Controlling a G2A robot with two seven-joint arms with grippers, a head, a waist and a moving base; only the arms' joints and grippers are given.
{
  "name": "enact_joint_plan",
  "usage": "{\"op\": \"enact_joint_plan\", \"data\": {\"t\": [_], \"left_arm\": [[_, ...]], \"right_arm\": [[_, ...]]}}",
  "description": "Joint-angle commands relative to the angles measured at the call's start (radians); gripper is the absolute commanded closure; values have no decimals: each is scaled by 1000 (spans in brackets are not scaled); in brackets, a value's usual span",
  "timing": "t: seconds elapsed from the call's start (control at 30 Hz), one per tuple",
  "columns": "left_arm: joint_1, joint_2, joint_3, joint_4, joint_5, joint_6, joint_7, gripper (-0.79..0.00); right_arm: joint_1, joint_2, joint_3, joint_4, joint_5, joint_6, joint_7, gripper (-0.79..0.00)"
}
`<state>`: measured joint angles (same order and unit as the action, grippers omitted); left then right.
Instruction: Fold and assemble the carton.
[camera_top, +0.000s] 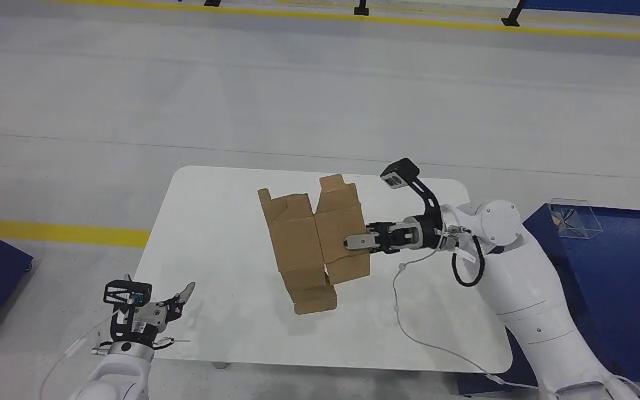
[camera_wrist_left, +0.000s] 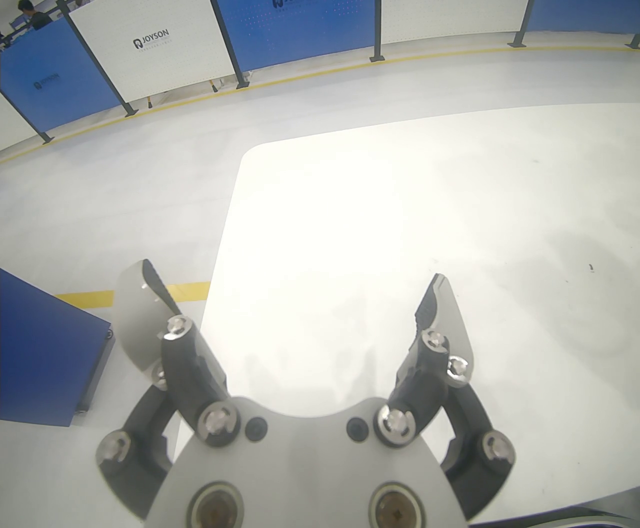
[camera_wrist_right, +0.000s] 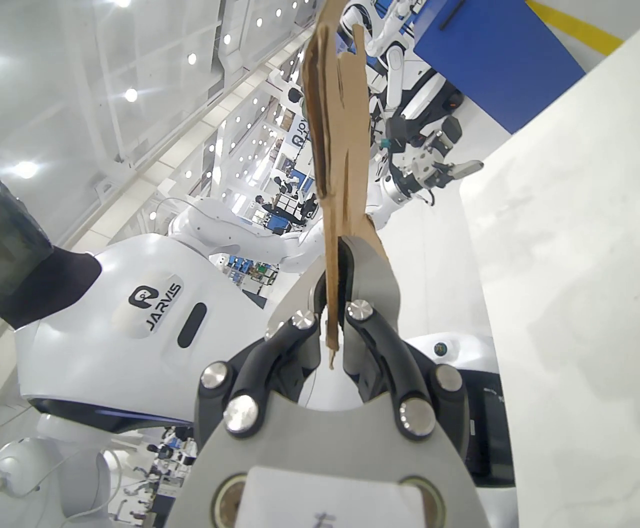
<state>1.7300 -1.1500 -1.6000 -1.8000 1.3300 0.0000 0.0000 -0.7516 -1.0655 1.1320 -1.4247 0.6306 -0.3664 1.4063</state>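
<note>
A flattened brown carton (camera_top: 310, 238) is held up over the middle of the white table (camera_top: 200, 210), its flaps sticking out at both ends. My right gripper (camera_top: 350, 242) is shut on the carton's right edge. In the right wrist view the carton (camera_wrist_right: 334, 150) stands edge-on between my right gripper's (camera_wrist_right: 336, 260) jaws. My left gripper (camera_top: 165, 305) hangs open at the table's near left corner, well apart from the carton. In the left wrist view my left gripper (camera_wrist_left: 295, 285) holds nothing, with bare table beneath it.
A clear plastic box (camera_top: 573, 216) sits on a blue stand (camera_top: 600, 250) to the right of the table. Another blue stand (camera_wrist_left: 45, 360) is off the table's left edge. Blue and white barrier panels (camera_wrist_left: 150, 45) line the far floor.
</note>
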Motion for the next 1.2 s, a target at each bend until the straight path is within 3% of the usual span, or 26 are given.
{"op": "enact_joint_plan", "data": {"t": [0.0, 1.17], "left_arm": [[0, 0, 0, 0, 0, 0, 0, -785], [0, 0, 0, 0, 0, 0, 0, -785]], "right_arm": [[-26, 9, 40, -56, 24, 24, 7, 0], [-34, 12, 53, -68, 32, 29, 14, 0]]}}
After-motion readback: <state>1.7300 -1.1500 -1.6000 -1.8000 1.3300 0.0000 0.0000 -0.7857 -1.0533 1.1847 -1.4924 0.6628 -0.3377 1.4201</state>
